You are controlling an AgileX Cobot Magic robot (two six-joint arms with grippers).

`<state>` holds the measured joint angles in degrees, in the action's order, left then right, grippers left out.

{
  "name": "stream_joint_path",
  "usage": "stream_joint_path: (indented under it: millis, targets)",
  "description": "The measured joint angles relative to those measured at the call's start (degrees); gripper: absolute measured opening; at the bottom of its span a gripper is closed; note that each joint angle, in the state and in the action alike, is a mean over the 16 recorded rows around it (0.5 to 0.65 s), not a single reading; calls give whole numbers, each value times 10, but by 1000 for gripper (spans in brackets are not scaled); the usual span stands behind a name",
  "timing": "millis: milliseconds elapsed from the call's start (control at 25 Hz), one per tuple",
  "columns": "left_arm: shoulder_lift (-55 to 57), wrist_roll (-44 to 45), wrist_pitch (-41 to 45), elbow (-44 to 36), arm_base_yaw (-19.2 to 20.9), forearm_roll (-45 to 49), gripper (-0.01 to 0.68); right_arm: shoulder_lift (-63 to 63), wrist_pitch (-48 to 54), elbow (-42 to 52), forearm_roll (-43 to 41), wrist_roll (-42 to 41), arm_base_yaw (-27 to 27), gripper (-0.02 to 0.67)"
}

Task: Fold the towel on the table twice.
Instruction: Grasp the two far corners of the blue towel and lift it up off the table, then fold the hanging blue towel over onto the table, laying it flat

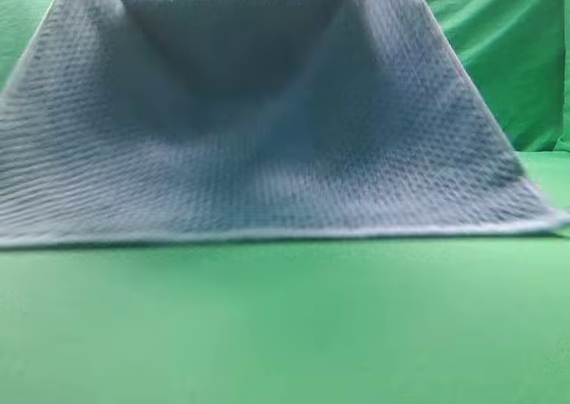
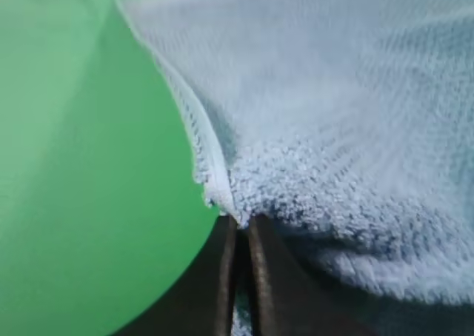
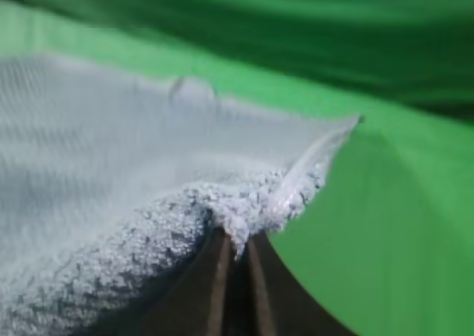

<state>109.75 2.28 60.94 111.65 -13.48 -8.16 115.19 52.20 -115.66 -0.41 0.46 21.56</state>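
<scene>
The grey-blue waffle-knit towel (image 1: 267, 146) is lifted by its far edge and hangs like a tent, its pale near hem resting on the bright-green table (image 1: 285, 324). Both grippers are hidden behind or above the towel in the exterior high view. In the left wrist view my left gripper (image 2: 241, 229) is shut on a towel (image 2: 333, 129) corner beside the hem. In the right wrist view my right gripper (image 3: 235, 243) is shut on the other towel (image 3: 111, 158) corner.
A wrinkled green cloth backdrop (image 1: 508, 39) hangs behind the table at the right and the top left. Bare green table surface shows under both wrist cameras, in the left wrist view (image 2: 74, 203) and in the right wrist view (image 3: 400, 225).
</scene>
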Motion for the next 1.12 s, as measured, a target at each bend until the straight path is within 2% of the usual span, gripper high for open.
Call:
stream_joint_path:
  millis: [280, 560, 800, 1120]
  targets:
    - [-6, 0, -8, 113, 0, 0, 0, -1, -25, -119, -4, -25, -10, 0]
    - [-8, -1, -3, 148, 0, -1, 0, 3, 8, -158, -13, -43, -18, 0]
    - [-32, -2, -5, 96, 0, -3, 0, -10, 74, -123, -28, -35, -19, 0]
    - [-120, 14, -49, -73, 0, -30, 0, -94, 89, 35, -43, -3, -19, 0]
